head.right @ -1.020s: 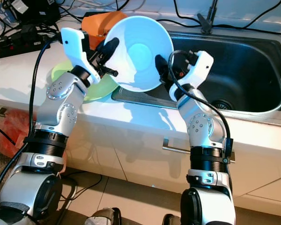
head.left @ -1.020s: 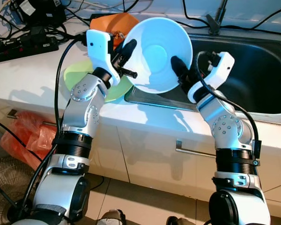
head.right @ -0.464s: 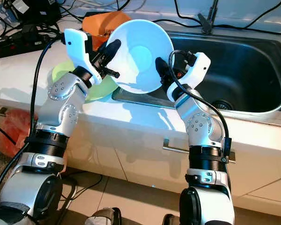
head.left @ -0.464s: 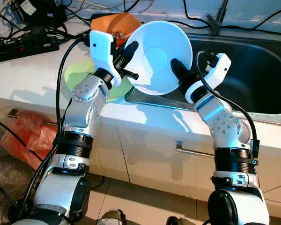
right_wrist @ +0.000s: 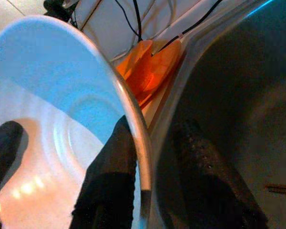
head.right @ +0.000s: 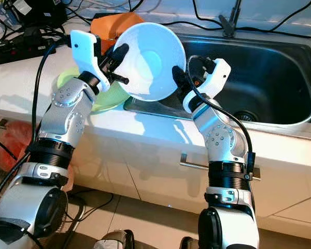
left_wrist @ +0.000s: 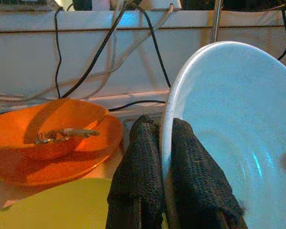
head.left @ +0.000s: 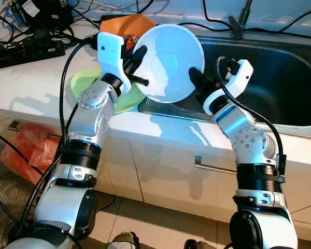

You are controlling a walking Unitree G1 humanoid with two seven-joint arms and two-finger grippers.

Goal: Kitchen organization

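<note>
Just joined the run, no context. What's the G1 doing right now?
It holds a white bowl in the air between both arms, tilted so its inside faces the head camera, over the counter edge at the near left corner of the sink. The left gripper is clamped on the bowl's left rim. The right gripper straddles the right rim, one finger inside and one outside, with a gap visible. A green plate and an orange bowl sit on the counter behind.

a kitchen: steel sink (head.left: 280, 83), white counter (head.left: 36, 88), cabinet handle (head.left: 215, 167).
</note>
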